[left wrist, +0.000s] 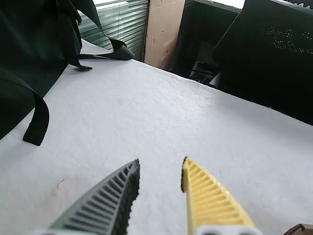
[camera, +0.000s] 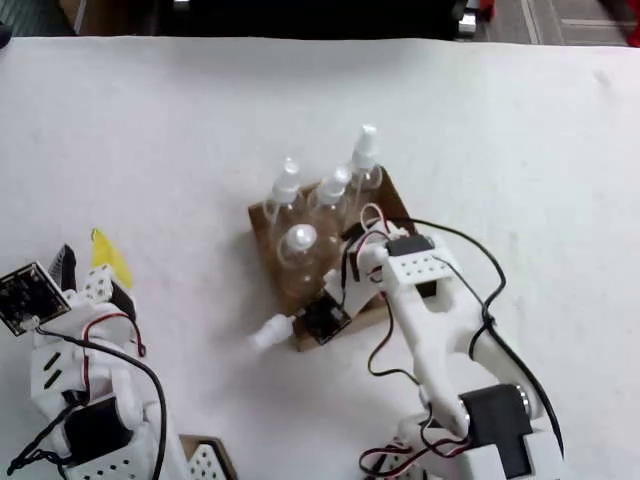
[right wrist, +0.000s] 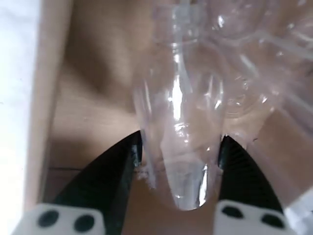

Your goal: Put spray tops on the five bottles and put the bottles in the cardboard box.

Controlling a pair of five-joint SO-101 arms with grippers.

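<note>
Right gripper (right wrist: pixel 181 142) is clamped on a clear bottle (right wrist: pixel 181 98), low inside the box (right wrist: pixel 83 107). The other bottles (camera: pixel 300 250) crowd just beyond its fingertips. A spray top (camera: pixel 270 331) pokes past the box wall beside it, probably this bottle's.

Risks:
- Releasing while tilted: it tips out or topples its neighbours.
- The top snags the wall.

Left gripper (left wrist: pixel 159 169) gapes empty, with bare table (left wrist: pixel 195 112) ahead.

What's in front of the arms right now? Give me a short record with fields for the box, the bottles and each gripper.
cardboard box: mid-table
standing bottles: four in the box, spray tops on
held bottle: clear, inside the box
right gripper: shut on held bottle, a finger on each side
left gripper: open, over bare table, away from the box
spray top: white, sticking out past the box's edge by the right arm; can't tell if it's on the held bottle
</note>
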